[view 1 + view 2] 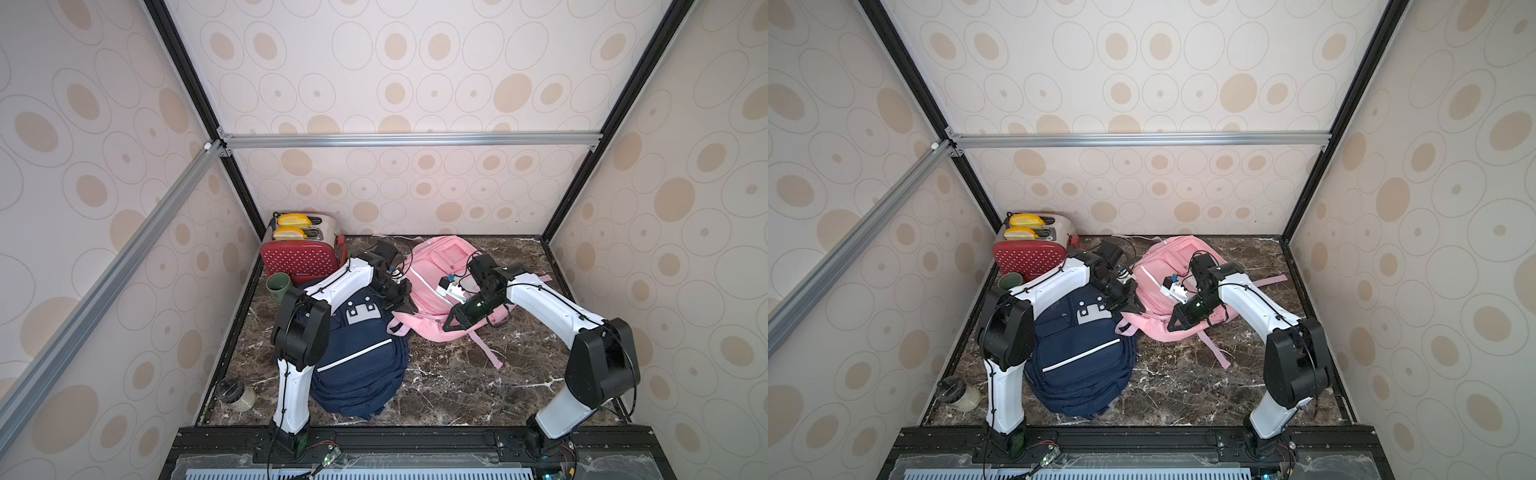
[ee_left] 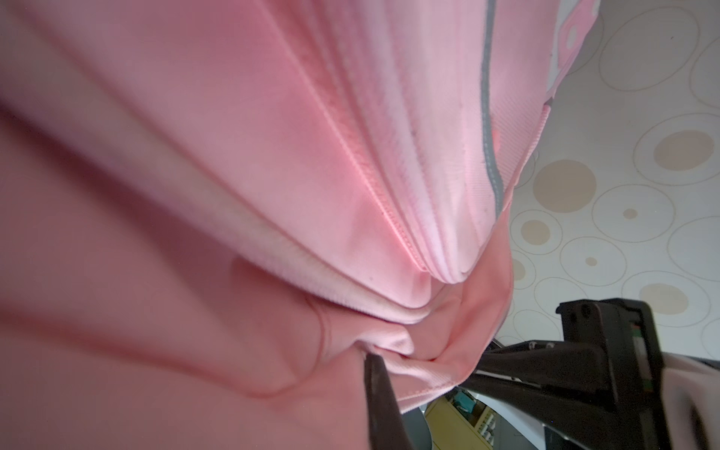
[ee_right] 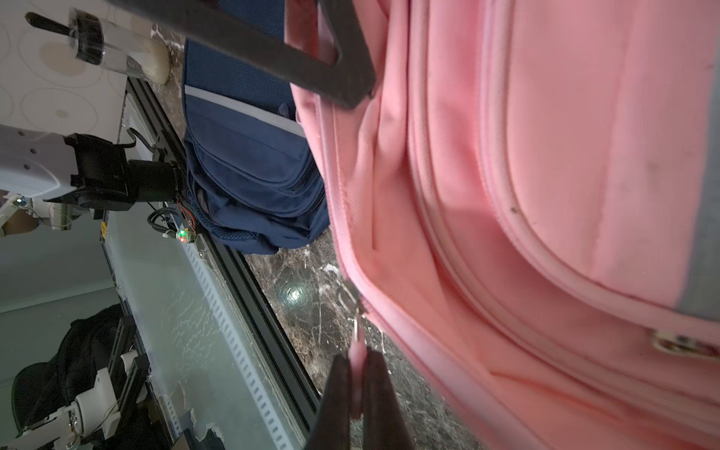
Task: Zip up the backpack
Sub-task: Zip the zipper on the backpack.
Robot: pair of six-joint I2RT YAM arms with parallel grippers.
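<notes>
The pink backpack [image 1: 432,266] [image 1: 1163,270] lies flat at the far middle of the desk [image 1: 457,386], its far end near the back edge. The right gripper [image 3: 356,360] is closed on the pink zipper pull [image 3: 357,350] at the bag's near edge. The left gripper [image 1: 409,307] is closed on a fold of the bag's near-left corner. 1 loose strap [image 1: 488,353] trails over bare marble toward the front rail. A navy backpack [image 1: 357,357] touches that corner and fills the near left. A red toaster [image 1: 297,259] and a green cup [image 1: 279,286] crowd the far-left corner. The toaster's label is too small to read.
</notes>
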